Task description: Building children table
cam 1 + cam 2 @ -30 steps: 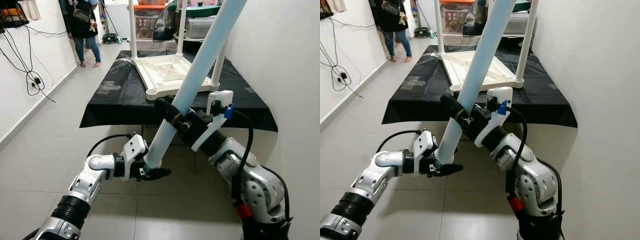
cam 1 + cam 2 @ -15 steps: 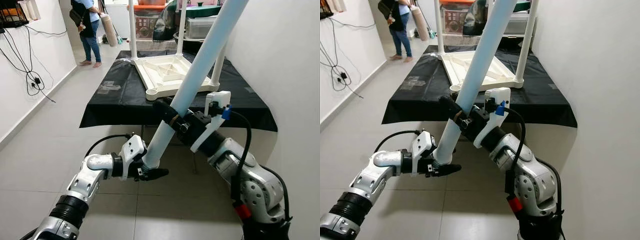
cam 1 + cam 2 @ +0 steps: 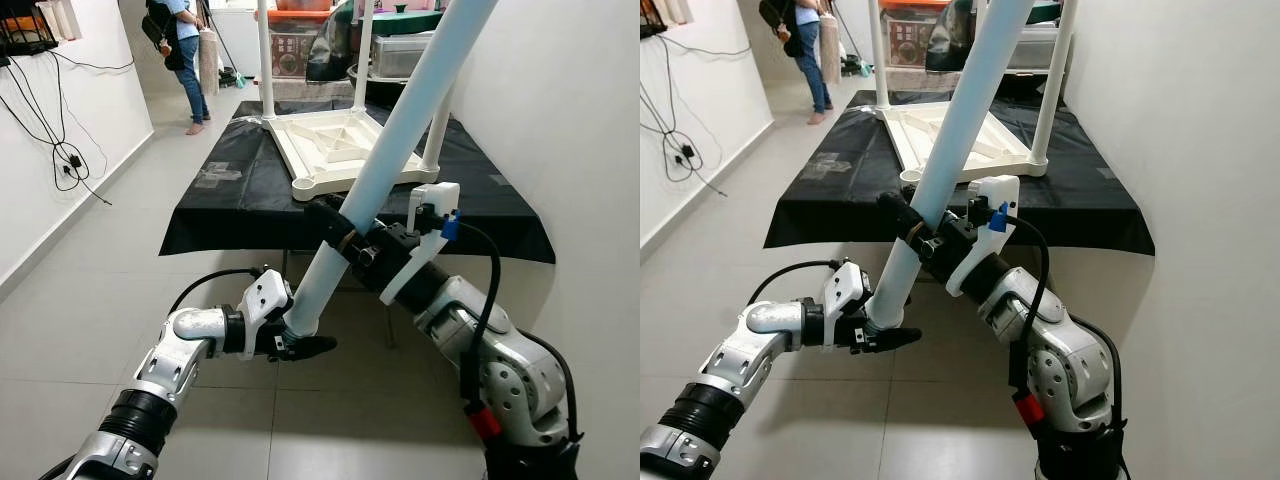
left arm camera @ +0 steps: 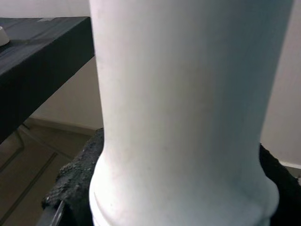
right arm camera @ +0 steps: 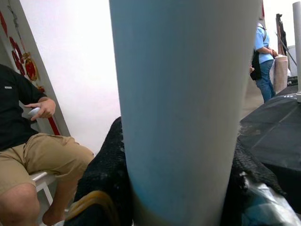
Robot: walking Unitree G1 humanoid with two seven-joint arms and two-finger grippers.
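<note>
A long pale blue table leg [image 3: 400, 130] slants from low in front of me up past the top of the view. My left gripper [image 3: 298, 340] is shut on its flared lower end, seen close in the left wrist view as a white tube [image 4: 188, 117]. My right gripper [image 3: 335, 228] is shut around the leg higher up, at about mid-length; the leg [image 5: 183, 108] sits between its black fingers [image 5: 101, 179]. Ahead, the white tabletop [image 3: 340, 145] lies upside down on a black-covered table [image 3: 230, 190] with three white legs [image 3: 265, 60] standing up from it.
A white wall [image 3: 560, 120] runs close on the right. A person [image 3: 185, 50] stands far back left on the tiled floor [image 3: 100, 250]. Cables [image 3: 65, 160] hang on the left wall. Another person [image 5: 28, 141] sits on a chair, seen in the right wrist view. Boxes [image 3: 300, 40] stand behind the table.
Both grippers keep their hold on the leg, which has shifted only slightly. The person at the back left has turned and moved a little.
</note>
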